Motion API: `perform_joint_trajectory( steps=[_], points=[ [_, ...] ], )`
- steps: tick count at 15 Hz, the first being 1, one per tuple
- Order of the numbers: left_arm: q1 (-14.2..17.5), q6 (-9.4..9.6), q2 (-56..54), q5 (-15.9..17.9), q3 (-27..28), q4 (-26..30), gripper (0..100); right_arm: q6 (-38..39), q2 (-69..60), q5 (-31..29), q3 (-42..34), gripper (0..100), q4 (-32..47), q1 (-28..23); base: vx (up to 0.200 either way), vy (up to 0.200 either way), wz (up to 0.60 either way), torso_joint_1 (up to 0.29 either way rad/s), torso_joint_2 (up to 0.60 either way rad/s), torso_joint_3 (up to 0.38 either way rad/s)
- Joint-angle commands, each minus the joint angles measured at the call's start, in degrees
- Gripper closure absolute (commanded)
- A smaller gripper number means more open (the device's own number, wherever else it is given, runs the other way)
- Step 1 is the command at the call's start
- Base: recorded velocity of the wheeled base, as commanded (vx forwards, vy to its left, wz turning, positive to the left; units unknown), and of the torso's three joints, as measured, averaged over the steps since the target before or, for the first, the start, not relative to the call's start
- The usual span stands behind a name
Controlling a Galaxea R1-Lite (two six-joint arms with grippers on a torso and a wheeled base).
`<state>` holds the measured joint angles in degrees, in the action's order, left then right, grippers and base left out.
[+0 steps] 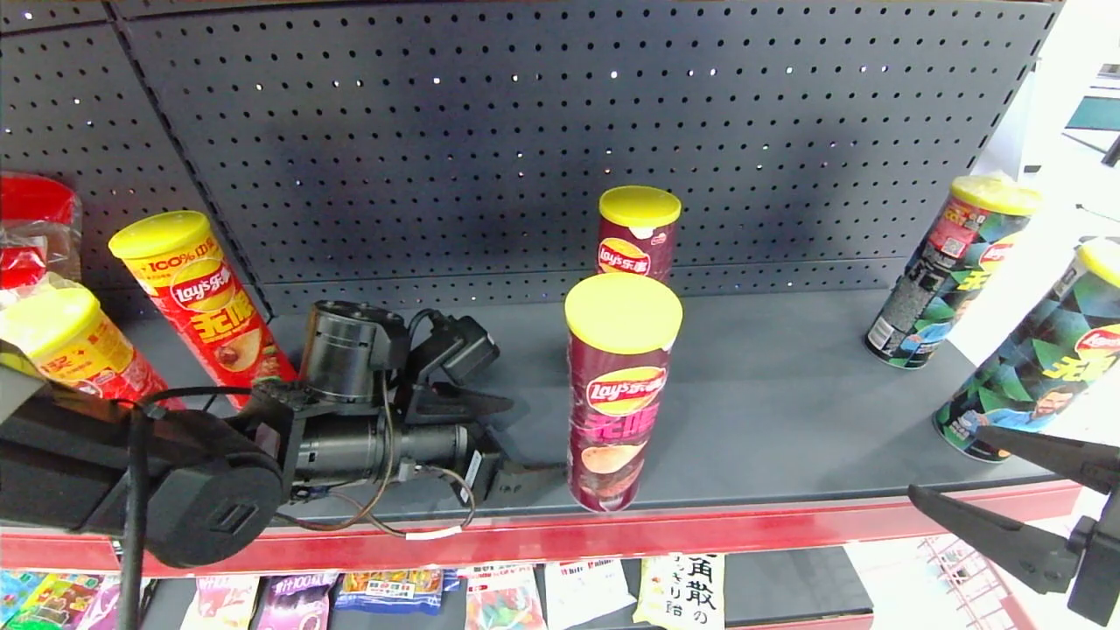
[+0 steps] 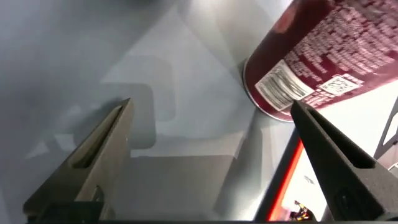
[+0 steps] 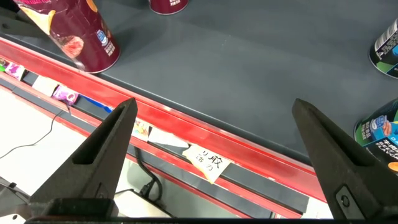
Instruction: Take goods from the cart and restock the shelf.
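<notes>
1. Standing upright near the red front lip of the grey shelf (image 1: 787, 394), the front maroon can (image 1: 622, 394) is sealed by a yellow lid, so its contents are hidden.
2. The can is a tall maroon cylinder with a yellow-and-red label and a picture of a crisp low on its side.
3. A rear maroon can (image 1: 639, 232) of the same kind stands directly behind it, against the pegboard (image 1: 525, 131). The two cans are apart.
4. The left gripper (image 1: 512, 442) lies low over the shelf on the front can's left, its arm reaching in roughly level. The jaws are spread wide and hold nothing. One fingertip is just beside the can's base, and contact cannot be told.
5. The right gripper (image 1: 945, 461) hangs off the shelf's front lip at the right, jaws spread and empty.
6. Two red cans (image 1: 206, 302) stand at the left and two green-patterned cans (image 1: 954, 271) at the right, all with yellow lids.
7. Snack packets (image 1: 525, 595) line the tier below.
</notes>
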<state>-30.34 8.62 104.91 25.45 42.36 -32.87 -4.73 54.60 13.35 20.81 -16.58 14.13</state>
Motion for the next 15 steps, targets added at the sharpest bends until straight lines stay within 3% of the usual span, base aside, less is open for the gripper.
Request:
perform_joint_trajectory(
  steps=[1,15],
  points=[
    [-1.0,-0.01,0.3,-0.1,0.4,0.0,0,0.0,0.1,0.0,0.1,0,0.0,0.0,0.0,0.0,0.0,0.0,0.0,0.0],
    [-1.1,-0.01,3.2,-0.1,3.8,0.0,0,0.0,0.0,0.0,-0.1,0,0.0,0.0,0.0,0.0,0.0,0.0,0.0,0.0]
  ],
)
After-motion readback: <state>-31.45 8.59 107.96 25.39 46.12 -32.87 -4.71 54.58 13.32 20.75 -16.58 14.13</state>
